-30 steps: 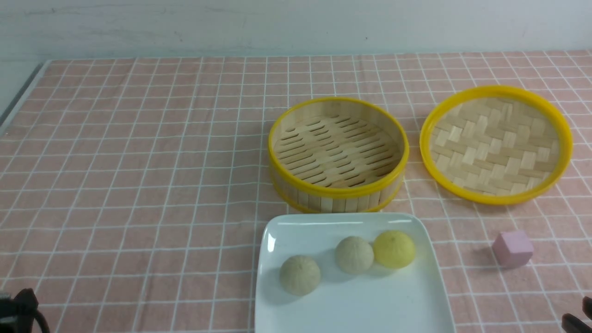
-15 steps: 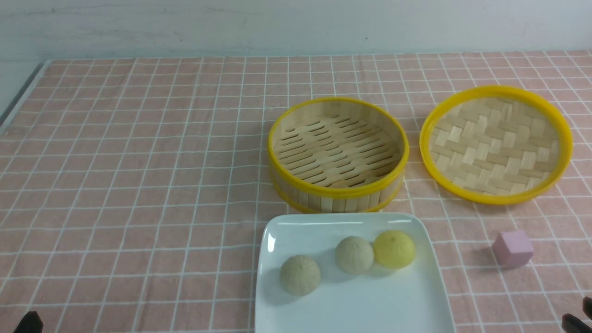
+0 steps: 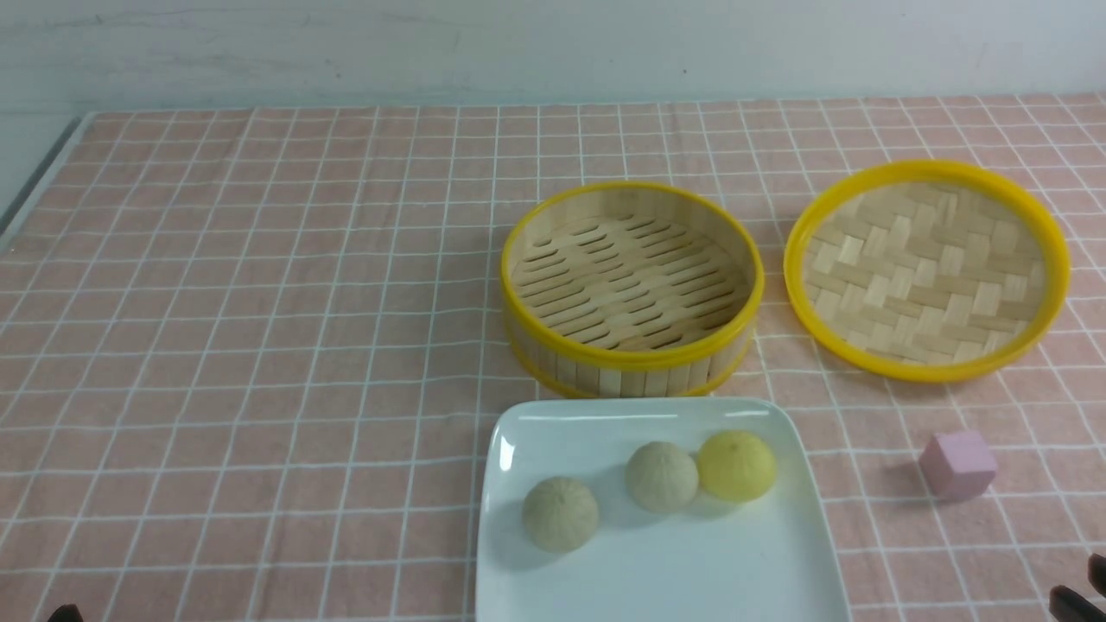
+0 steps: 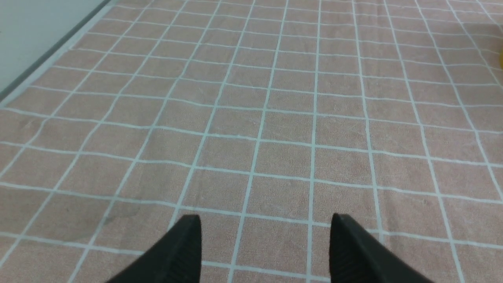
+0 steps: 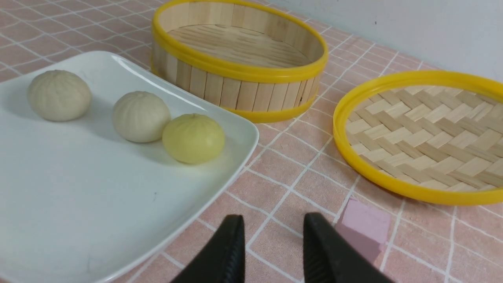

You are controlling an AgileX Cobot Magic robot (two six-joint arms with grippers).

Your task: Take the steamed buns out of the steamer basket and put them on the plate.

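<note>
Across the tabletop lies a pink checked cloth (image 3: 259,302). On it, nearest the robot and right of centre, sits the white plate (image 3: 657,579), its near edge cut off in the front view. Further back and to the right, the lid (image 3: 924,373) lies with its woven inside facing up. Left of the lid and apart from it, the basket (image 3: 632,358) stands upright just behind the plate's far edge. It has nothing in it, and I cannot tell whether it touches the plate.

All three buns are on the plate's far half. The yellow bun (image 3: 737,466) is rightmost and touches the middle beige bun (image 3: 661,475). The other beige bun (image 3: 560,514) sits apart to the left, slightly nearer the robot.

A pink cube (image 3: 957,465) rests on the cloth right of the plate, in front of the lid.

Over bare cloth on the left side, the left gripper (image 4: 265,217) has its jaws spread wide and holds nothing. Near the plate's right corner and the cube, the right gripper (image 5: 273,215) has its jaws parted by a narrow gap, also with nothing between them.
</note>
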